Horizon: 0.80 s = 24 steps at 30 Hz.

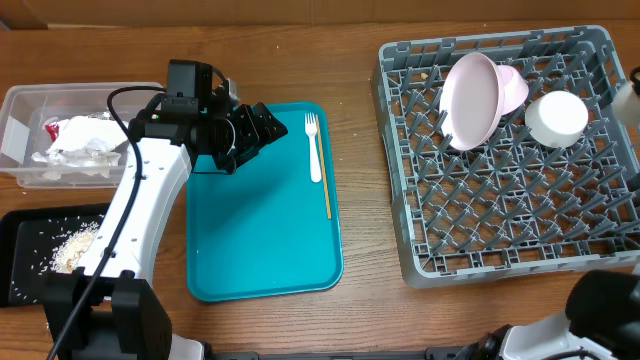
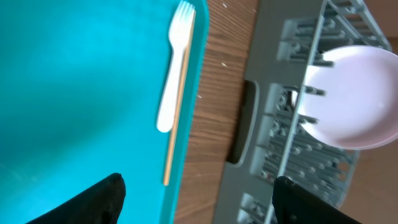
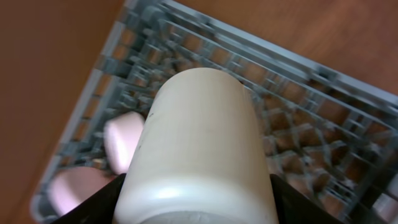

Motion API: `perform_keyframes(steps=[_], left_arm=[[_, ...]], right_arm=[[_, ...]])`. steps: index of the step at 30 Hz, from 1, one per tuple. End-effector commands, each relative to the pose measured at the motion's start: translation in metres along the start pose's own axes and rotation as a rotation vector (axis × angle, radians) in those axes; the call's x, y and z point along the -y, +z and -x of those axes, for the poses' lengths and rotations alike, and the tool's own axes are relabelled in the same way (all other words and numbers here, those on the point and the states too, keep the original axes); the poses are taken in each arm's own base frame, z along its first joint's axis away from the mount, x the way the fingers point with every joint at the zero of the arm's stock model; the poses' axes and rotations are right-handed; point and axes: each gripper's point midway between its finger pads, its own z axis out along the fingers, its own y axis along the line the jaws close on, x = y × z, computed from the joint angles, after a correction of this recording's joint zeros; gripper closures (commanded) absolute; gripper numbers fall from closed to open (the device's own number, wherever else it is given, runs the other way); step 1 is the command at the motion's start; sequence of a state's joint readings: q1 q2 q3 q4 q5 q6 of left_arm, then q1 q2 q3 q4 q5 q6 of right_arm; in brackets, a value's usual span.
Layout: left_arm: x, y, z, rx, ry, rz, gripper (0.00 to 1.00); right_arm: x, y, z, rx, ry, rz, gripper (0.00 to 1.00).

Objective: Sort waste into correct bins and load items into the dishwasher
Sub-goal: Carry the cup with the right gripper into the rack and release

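Blurred cup (image 3: 199,124), base cut off, seemingly in right gripper (image 3: 196,210)

White fork (image 1: 313,146) lies on teal tray (image 1: 260,230); pink plate (image 1: 472,100), white bowl (image 1: 557,118) sit in grey rack (image 1: 500,220); white cup (image 3: 199,124) in right gripper (image 3: 196,214).

Bright, even light from above; soft shadow on teal tray (image 1: 270,240); wrist views blurry, esp. cup (image 3: 199,143) close-up.

From my station I see a teal serving tray (image 1: 262,235) lying flat on the brown wooden surface (image 1: 360,150). Right of the tray, some tiny pale specks (image 2: 224,63) lie on the wood. Behind the tray a plain brown board (image 1: 300,8) closes the surface's far edge.
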State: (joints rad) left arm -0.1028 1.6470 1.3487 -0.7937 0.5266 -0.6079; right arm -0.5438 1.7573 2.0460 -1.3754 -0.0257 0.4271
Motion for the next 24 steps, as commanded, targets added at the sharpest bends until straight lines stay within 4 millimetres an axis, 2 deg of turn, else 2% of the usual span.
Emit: perform_keyframes(steps=[1, 6, 9, 11, 13, 15, 16, 24], left_arm=[[-0.007, -0.001, 0.009, 0.049, 0.036, 0.054, 0.21], [-0.010, -0.001, 0.006, 0.036, 0.028, 0.063, 0.18], [-0.010, -0.001, 0.005, 0.033, 0.026, 0.066, 0.17], [-0.010, -0.001, 0.005, 0.033, 0.026, 0.065, 0.17], [-0.010, -0.001, 0.005, 0.033, 0.026, 0.066, 0.16], [-0.010, -0.001, 0.005, 0.033, 0.026, 0.066, 0.16], [-0.010, -0.001, 0.005, 0.033, 0.026, 0.066, 0.16], [-0.009, -0.001, 0.004, 0.024, 0.024, 0.057, 0.10]], right_arm=[[0.027, 0.036, -0.003, -0.052, 0.023, -0.150, 0.50], [0.039, 0.075, -0.020, -0.154, 0.042, -0.211, 0.49], [0.045, 0.091, -0.026, -0.193, 0.040, -0.244, 0.47], [0.049, 0.097, -0.033, -0.230, 0.040, -0.265, 0.43], [0.052, 0.101, -0.036, -0.248, 0.039, -0.279, 0.37], [0.055, 0.102, -0.036, -0.248, 0.037, -0.297, 0.09], [0.056, 0.101, -0.037, -0.249, 0.038, -0.303, 0.00], [0.057, 0.092, -0.041, -0.269, 0.043, -0.312, 0.00]])
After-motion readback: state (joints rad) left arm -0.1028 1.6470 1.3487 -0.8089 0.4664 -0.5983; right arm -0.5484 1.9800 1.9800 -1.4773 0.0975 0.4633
